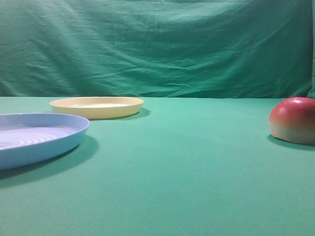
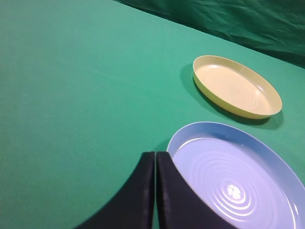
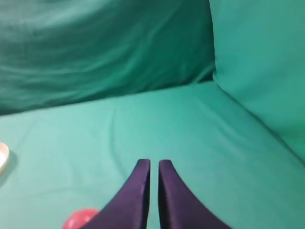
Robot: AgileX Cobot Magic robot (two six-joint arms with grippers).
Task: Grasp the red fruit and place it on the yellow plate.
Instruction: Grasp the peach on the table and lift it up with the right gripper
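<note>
Exterior high view: locate the red fruit [image 1: 294, 120] at the right edge of the frame, resting flat side down on the green worktop [image 1: 187, 172]. The yellow plate [image 1: 97, 106] sits at left of centre, behind the light-blue plate [image 1: 37, 137] at the left edge. Fruit and yellow plate are well apart, across the frame's width. No pincer shows here.

Left wrist view: the left pincer [image 2: 155, 162] is clenched, tips together, holding nothing, at the bottom centre, just beside the light-blue plate's rim. The yellow plate lies at upper right. The fruit is not in this frame.

Right wrist view: the right pincer [image 3: 154, 167] is clenched and empty, tips nearly touching. The fruit appears at the bottom edge, lower left of the tips and near them. Judge the right arm the nearer one; you must spread the tips before closing on the dome.
</note>
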